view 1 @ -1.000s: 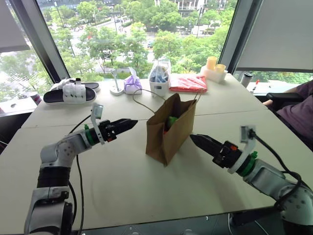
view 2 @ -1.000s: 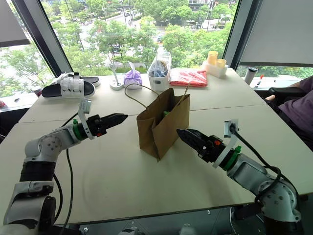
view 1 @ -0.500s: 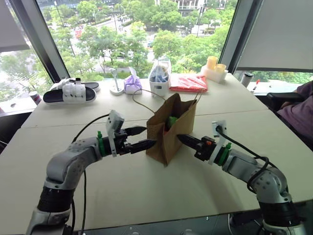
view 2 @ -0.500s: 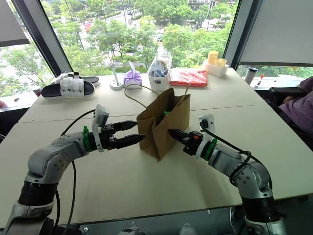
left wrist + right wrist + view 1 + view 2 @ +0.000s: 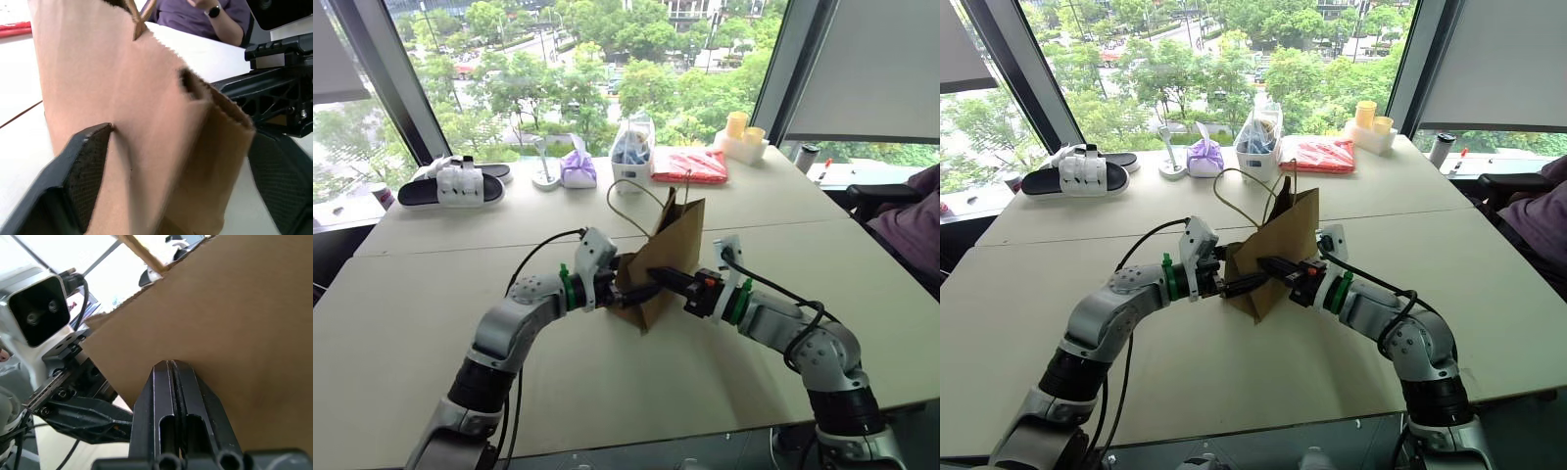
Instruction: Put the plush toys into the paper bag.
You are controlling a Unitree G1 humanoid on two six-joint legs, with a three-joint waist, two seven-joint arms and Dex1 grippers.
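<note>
The brown paper bag [image 5: 680, 240] stands mid-table, pressed from both sides and leaning. My left gripper [image 5: 628, 292] is open and straddles the bag's near corner. In the left wrist view one finger pad [image 5: 85, 161] touches the paper bag [image 5: 146, 98], while the other finger [image 5: 279, 181] stands just off its folded side. My right gripper [image 5: 656, 275] is shut, and its tip [image 5: 171, 364] pushes against the bag's wall [image 5: 234, 308]. The plush toys are hidden.
Along the far edge lie a black-and-white slipper [image 5: 450, 184], a purple pouch [image 5: 576, 168], a clear plastic bag [image 5: 631, 152], a red packet [image 5: 690, 164] and yellow cups [image 5: 739, 132]. A person's arm [image 5: 911, 211] rests at the right edge.
Both arms have closed in on the bag from either side. The right gripper has shut and now presses its wall, and the left now straddles its corner. The bag is squeezed narrower and leans.
</note>
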